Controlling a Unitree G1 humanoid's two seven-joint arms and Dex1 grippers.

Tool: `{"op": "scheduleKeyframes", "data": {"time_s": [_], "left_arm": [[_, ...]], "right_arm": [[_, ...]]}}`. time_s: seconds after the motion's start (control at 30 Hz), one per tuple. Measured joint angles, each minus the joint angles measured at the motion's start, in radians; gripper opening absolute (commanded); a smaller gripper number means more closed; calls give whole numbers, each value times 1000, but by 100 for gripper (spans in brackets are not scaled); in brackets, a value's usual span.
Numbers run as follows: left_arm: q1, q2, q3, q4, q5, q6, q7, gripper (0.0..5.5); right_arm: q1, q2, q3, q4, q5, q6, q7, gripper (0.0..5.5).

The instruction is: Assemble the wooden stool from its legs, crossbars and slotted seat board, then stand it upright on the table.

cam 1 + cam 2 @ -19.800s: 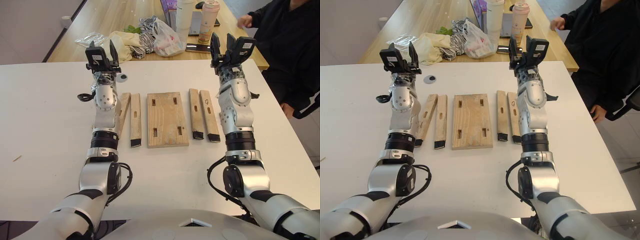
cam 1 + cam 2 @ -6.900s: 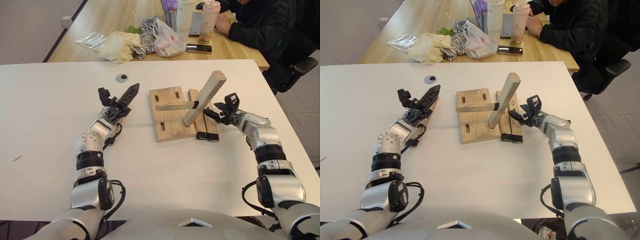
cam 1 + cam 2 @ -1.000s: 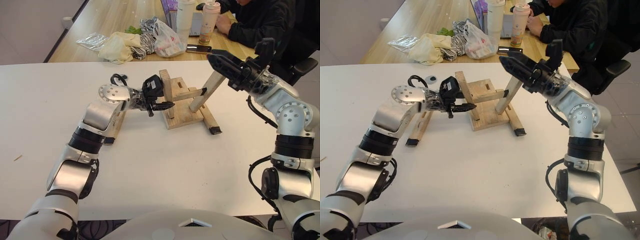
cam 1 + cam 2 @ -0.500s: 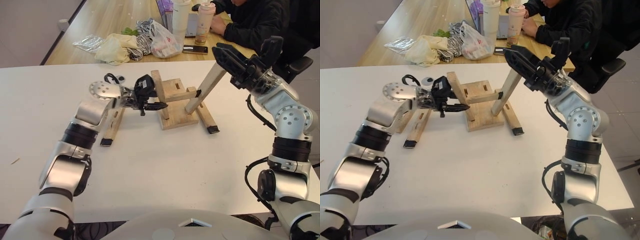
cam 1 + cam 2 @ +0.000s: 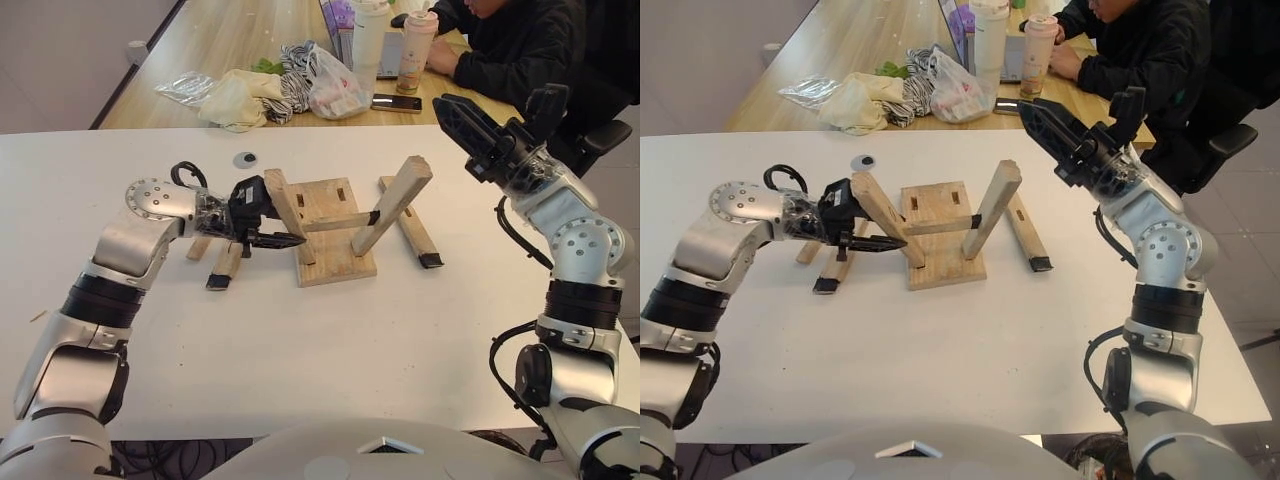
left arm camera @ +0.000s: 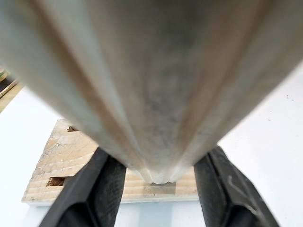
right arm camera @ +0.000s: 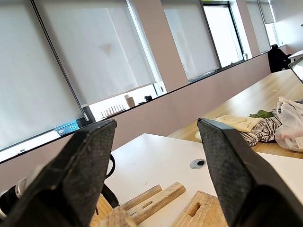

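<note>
The seat board [image 5: 340, 258] lay flat on the table [image 5: 300, 350], left leg [image 5: 284, 208] and right leg [image 5: 393, 205] standing tilted on it, a crossbar [image 5: 338, 222] between them. My left gripper [image 5: 280, 232] clamped the left leg — my right gripper [image 5: 495, 105] hung spread open, raised apart from the right leg.

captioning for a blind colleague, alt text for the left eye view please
The left arm's jaws clamp a leaning stool leg on the slotted seat board; a crossbar joins it to a second leaning leg. The right arm's jaws hang open nearby, touching nothing. Loose wooden pieces lie on the table.
</note>
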Motion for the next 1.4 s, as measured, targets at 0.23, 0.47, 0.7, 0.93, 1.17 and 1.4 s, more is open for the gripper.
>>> {"op": "scheduleKeyframes", "data": {"time_s": [0.23, 0.47, 0.7, 0.93, 1.17, 1.4], "left_arm": [[95, -39, -96, 140, 152, 62, 94, 285], [45, -28, -19, 33, 165, 115, 105, 349], [27, -96, 102, 128, 197, 103, 270, 349], [21, -304, 214, 190, 51, -99, 288, 349], [256, -315, 52, -260, -159, 114, 105, 349], [188, -302, 161, -118, -142, 126, 187, 349]], "right_arm": [[19, -1, -15, 3, -4, -27, -21, 312], [115, -17, -33, -39, -6, -35, 27, 312], [376, -140, 58, -281, 37, 24, 327, 312], [218, -104, 427, 67, -532, -341, 249, 312], [-80, 39, 336, 538, -671, -633, -29, 312], [-27, 34, 273, 558, -657, -668, -1, 312]]}}
